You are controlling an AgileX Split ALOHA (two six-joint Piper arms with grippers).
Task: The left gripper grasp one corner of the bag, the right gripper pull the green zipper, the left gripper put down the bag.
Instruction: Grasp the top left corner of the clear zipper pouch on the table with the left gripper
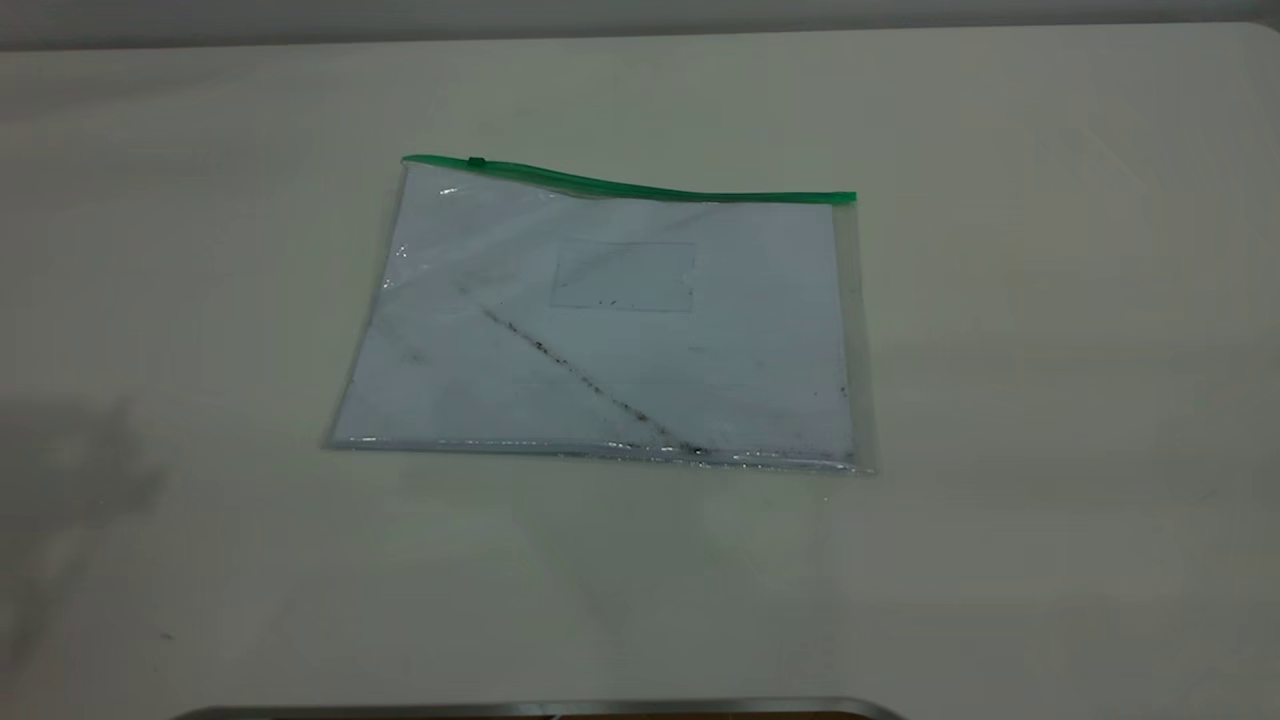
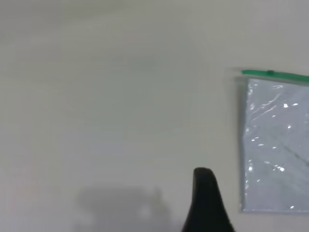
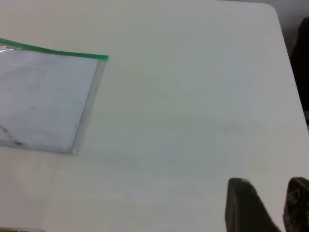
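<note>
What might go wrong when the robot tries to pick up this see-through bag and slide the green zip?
1. The bag lies flat on the table, so the left end effector may slip off a thin corner instead of pinching it.
2. The slider tab on the green zipper is tiny, so the right end effector could miss it.
3. The zipper edge looks wavy, so the slider might snag partway.

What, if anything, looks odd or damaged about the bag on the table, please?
The bag lies flat but carries a dark diagonal smudge line across its front, and its green zipper edge bows rather than running straight. Nothing is spilled or torn.
</note>
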